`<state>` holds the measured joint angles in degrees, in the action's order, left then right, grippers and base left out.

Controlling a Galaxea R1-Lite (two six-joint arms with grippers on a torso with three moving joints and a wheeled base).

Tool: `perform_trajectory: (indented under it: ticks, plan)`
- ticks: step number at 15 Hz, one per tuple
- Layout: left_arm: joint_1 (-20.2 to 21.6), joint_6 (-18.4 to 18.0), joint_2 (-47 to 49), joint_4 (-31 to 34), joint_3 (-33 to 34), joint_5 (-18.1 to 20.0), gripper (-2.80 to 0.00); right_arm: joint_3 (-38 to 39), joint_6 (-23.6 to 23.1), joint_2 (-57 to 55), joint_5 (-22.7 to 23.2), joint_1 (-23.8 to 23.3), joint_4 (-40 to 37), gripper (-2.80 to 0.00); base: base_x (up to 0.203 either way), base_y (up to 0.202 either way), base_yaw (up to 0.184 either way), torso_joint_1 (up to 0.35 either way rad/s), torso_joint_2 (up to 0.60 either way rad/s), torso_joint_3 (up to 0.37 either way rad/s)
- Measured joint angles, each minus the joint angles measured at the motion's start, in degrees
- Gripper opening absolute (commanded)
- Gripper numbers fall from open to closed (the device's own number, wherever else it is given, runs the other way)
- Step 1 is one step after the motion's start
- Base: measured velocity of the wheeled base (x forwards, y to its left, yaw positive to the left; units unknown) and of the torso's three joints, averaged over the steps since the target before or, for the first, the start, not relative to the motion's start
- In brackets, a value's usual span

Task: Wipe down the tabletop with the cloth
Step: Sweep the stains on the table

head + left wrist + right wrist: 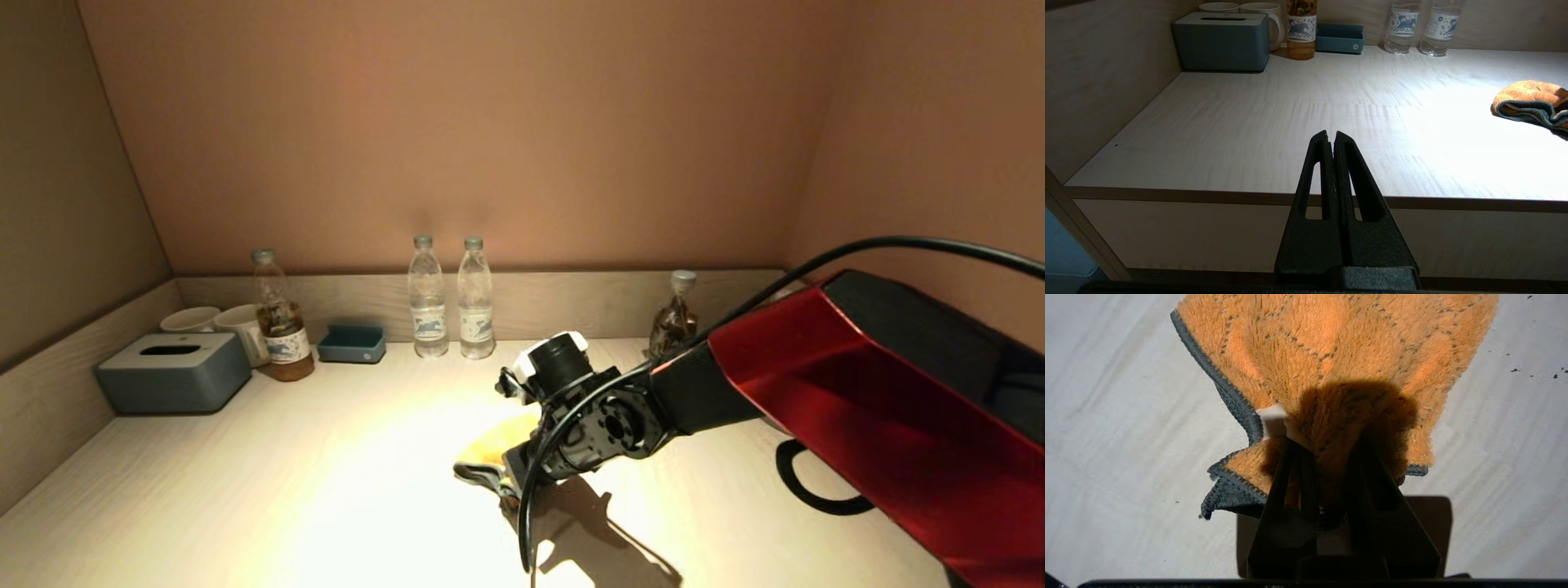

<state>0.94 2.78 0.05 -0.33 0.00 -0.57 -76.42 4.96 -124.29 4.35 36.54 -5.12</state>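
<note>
The yellow-orange cloth (490,447) with grey-blue edging lies bunched on the pale wood-grain tabletop (286,490) near the middle. My right gripper (1327,441) is shut on the cloth (1331,347), pinching its near edge beside the white label (1271,418). The rest of the cloth spreads over the tabletop (1106,416) beyond the fingers. In the head view the red right arm reaches in from the right and its wrist hides the fingers. My left gripper (1331,134) is shut and empty, parked in front of the tabletop's front edge, with the cloth (1531,102) far off to its right.
A grey-blue tissue box (173,371), two white cups (219,320), a tea bottle (282,327) and a small blue tray (352,343) stand at the back left. Two water bottles (451,298) stand at the back middle, another bottle (673,318) at the back right. Dark specks (1515,369) lie near the cloth.
</note>
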Motion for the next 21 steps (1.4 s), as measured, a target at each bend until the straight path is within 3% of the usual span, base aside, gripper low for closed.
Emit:
perform_trajectory:
  ticks: [8,21]
  plan:
    - [0.0,0.0,0.0,0.0,0.0,0.0,-2.8,7.8,-0.1,7.4,1.5,3.7,1.7,-2.8,0.0,0.0,0.0,0.0,0.0,0.0]
    - [0.0,0.0,0.0,0.0,0.0,0.0,-2.8,8.1,-0.3,6.1,5.5,4.0,3.5,-2.8,0.0,0.0,0.0,0.0,0.0,0.0]
